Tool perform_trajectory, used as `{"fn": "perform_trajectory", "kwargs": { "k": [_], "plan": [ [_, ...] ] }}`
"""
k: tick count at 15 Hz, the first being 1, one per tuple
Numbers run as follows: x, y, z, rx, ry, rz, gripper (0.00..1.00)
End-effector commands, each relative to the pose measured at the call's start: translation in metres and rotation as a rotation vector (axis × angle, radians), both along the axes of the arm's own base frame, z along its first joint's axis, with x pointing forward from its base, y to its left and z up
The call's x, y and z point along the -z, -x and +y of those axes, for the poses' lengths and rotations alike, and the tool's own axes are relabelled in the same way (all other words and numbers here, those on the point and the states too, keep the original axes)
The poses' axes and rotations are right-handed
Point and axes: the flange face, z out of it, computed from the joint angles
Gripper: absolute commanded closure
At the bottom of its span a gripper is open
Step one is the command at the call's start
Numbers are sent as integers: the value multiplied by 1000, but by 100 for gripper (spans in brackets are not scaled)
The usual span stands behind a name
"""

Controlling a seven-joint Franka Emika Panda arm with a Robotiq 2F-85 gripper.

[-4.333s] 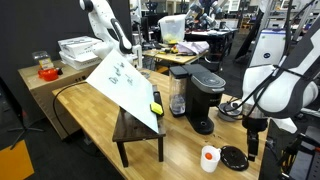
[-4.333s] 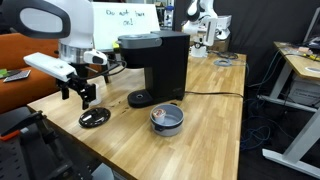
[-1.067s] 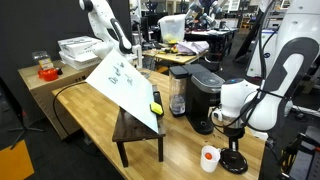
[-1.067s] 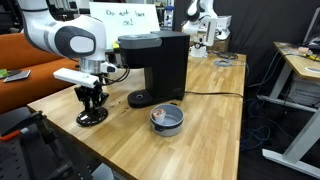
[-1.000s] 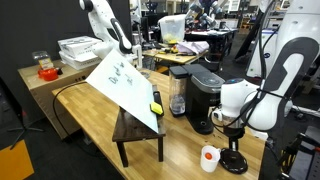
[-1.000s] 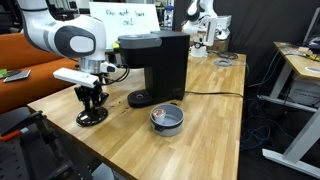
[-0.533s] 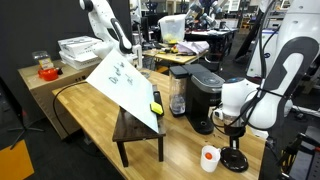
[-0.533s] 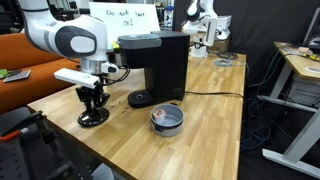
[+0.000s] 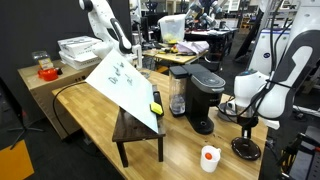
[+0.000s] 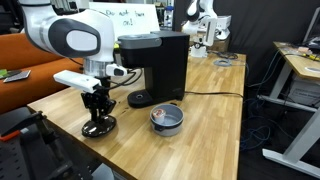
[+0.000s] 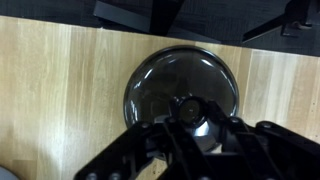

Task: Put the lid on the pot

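The lid (image 11: 180, 80) is a round dark disc with a small centre knob (image 11: 188, 108). My gripper (image 11: 190, 114) is shut on that knob from above. In both exterior views the lid (image 10: 98, 127) (image 9: 246, 150) hangs under the gripper (image 10: 100, 108) (image 9: 247, 133), low over the wooden table. I cannot tell whether it clears the surface. The pot (image 10: 166, 119), small and silver-grey with a pale inside, stands in front of the coffee machine, to the right of the lid and apart from it. In the wrist view only an edge of the pot is in view.
A black coffee machine (image 10: 155, 68) (image 9: 203, 95) stands behind the pot. A small white cup with a small red-orange thing inside sits near the lid. The table's front edge (image 10: 70, 135) runs close to the lid. A white sign on a stool (image 9: 125, 85) stands farther off.
The gripper, shut on the lid's knob, has carried the lid sideways across the table, away from the white cup and nearer the pot. The pot has not moved.
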Motion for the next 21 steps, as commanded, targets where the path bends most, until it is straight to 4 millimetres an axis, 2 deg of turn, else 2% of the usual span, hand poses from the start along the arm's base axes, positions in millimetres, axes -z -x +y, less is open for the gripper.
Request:
{"fn": "perform_trajectory", "kwargs": {
  "k": [1,8,13,16,21],
  "plan": [
    [-26,4,-4,14,0,-37,92],
    [-70,1,-13,48,-8,-100,92],
    [-109,1,-35,134,-19,-103,92],
    [-136,-11,-54,183,-42,-126,92],
    [-172,-32,-105,251,-19,-119,92]
  ]
}}
